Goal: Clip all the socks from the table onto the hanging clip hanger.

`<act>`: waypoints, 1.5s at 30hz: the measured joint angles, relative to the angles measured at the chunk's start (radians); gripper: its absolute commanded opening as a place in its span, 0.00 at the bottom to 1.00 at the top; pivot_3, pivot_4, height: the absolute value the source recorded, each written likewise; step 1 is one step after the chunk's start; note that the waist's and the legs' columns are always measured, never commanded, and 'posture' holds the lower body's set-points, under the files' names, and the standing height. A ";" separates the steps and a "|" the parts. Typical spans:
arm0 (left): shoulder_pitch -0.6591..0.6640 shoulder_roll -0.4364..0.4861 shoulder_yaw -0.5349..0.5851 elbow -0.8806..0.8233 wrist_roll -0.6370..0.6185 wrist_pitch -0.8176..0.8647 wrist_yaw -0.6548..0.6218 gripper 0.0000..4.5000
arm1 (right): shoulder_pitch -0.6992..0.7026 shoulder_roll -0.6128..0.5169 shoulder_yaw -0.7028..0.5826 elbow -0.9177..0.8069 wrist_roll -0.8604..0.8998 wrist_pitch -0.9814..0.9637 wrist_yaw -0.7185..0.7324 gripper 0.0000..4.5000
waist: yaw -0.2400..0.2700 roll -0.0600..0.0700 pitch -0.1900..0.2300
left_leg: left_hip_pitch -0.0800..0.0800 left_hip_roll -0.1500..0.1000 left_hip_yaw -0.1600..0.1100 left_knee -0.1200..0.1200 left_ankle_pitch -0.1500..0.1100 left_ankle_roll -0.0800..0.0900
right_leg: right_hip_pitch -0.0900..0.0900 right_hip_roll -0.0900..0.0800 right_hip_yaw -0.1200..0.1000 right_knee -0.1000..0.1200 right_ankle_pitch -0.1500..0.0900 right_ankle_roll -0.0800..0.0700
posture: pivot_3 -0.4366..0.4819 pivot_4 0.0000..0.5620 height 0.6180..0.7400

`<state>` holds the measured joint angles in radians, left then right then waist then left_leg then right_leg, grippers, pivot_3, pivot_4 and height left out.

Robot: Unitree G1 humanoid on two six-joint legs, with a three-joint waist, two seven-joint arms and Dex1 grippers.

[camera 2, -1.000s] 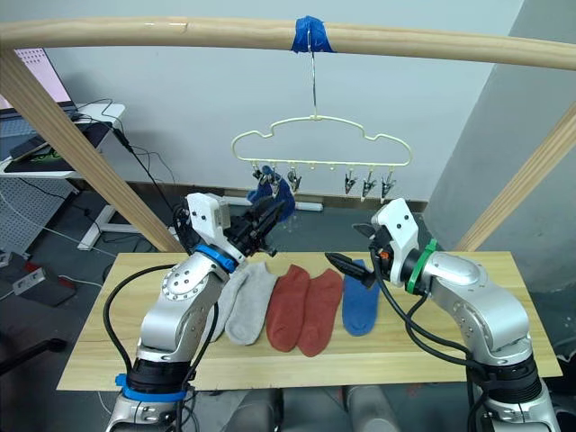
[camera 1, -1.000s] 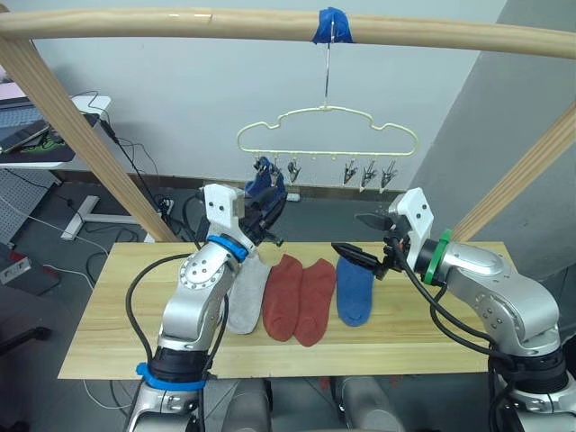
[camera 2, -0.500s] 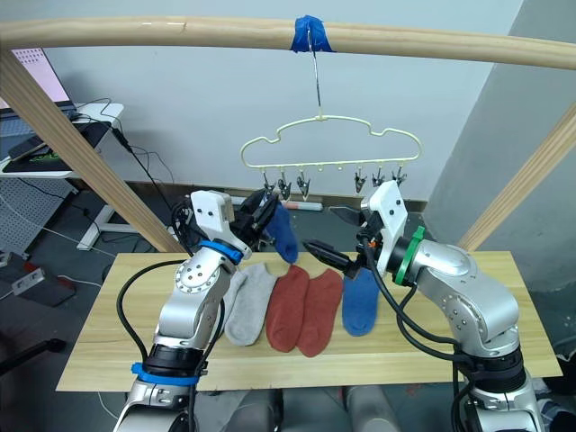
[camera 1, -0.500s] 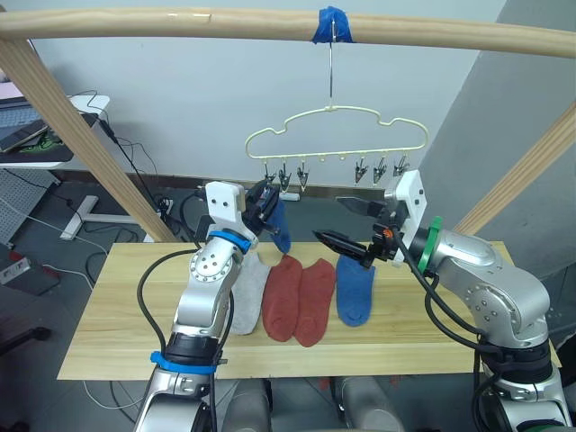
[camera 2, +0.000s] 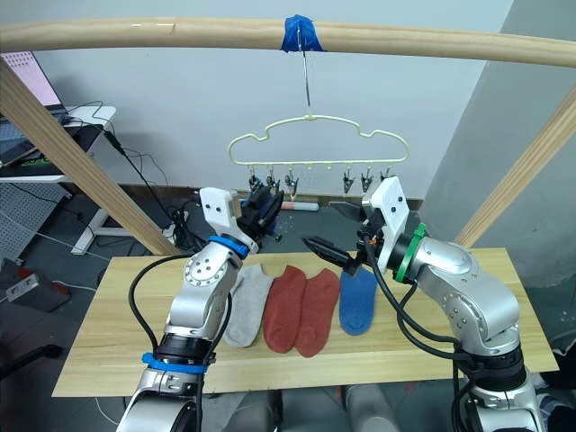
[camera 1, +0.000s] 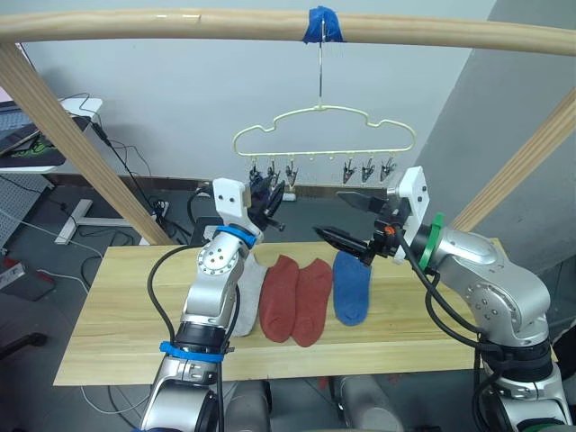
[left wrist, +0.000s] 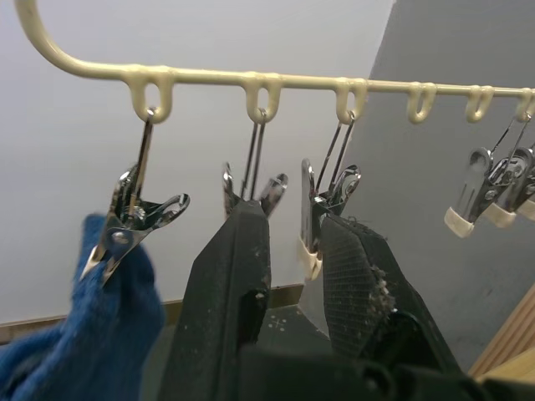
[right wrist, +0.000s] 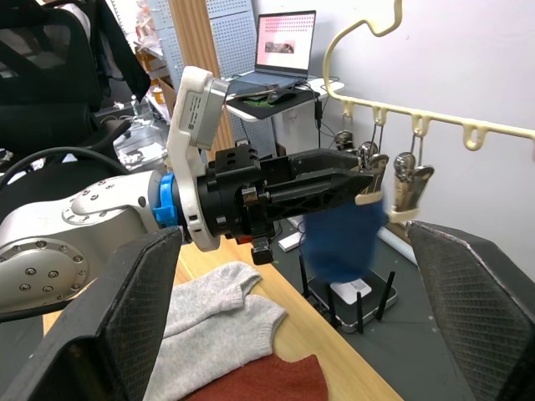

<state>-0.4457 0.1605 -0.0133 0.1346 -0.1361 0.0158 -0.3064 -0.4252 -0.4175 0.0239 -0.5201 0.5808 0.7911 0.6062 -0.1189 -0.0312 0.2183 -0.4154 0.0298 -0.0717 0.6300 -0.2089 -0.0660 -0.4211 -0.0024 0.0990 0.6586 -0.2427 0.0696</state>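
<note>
Your five loose socks lie side by side on the tabletop (camera 1: 108, 333): two grey socks (camera 1: 245, 301), two rust socks (camera 1: 297, 299), then blue sock (camera 1: 351, 288). Above them your right claw (camera 1: 349, 221) hangs spread wide, empty. Your left claw (camera 1: 270, 200) is up at the clip hanger (camera 1: 324, 135), fingers (left wrist: 230, 284) slightly parted, gripping nothing, beside a clip (left wrist: 134, 219) pinching the other blue sock (left wrist: 92, 326). The hanger hooks the wooden pole (camera 1: 180, 22).
</note>
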 measured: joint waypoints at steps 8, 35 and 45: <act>-0.046 -0.010 0.001 0.089 0.008 -0.047 0.008 0.28 | 0.000 0.000 0.000 0.000 -0.001 -0.001 -0.008 1.00 | -0.011 0.000 0.000 | 0.000 0.000 0.000 0.000 0.000 0.000 | 0.000 0.000 0.000 0.000 0.000 0.000 | 0.26 0.34 1.00; -0.061 -0.011 0.026 0.160 0.025 -0.100 0.033 0.28 | -0.019 -0.005 0.000 0.000 -0.001 -0.001 -0.024 1.00 | -0.024 0.000 0.000 | 0.000 0.000 0.000 0.000 0.000 0.000 | 0.000 0.000 0.000 0.000 0.000 0.000 | 0.25 0.33 1.00; -0.062 -0.011 0.026 0.184 0.025 -0.113 0.032 0.28 | -0.021 -0.007 0.000 0.000 -0.001 -0.001 -0.025 1.00 | -0.025 0.000 0.000 | 0.000 0.000 0.000 0.000 0.000 0.000 | 0.000 0.000 0.000 0.000 0.000 0.000 | 0.24 0.32 1.00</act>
<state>-0.5075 0.1493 0.0124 0.3185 -0.1109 -0.0973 -0.2740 -0.4467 -0.4243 0.0238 -0.5202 0.5802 0.7903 0.5807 -0.1436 -0.0312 0.2183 -0.4154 0.0297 -0.0718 0.6300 -0.2088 -0.0660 -0.4211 -0.0022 0.0991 0.6590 -0.2427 0.0697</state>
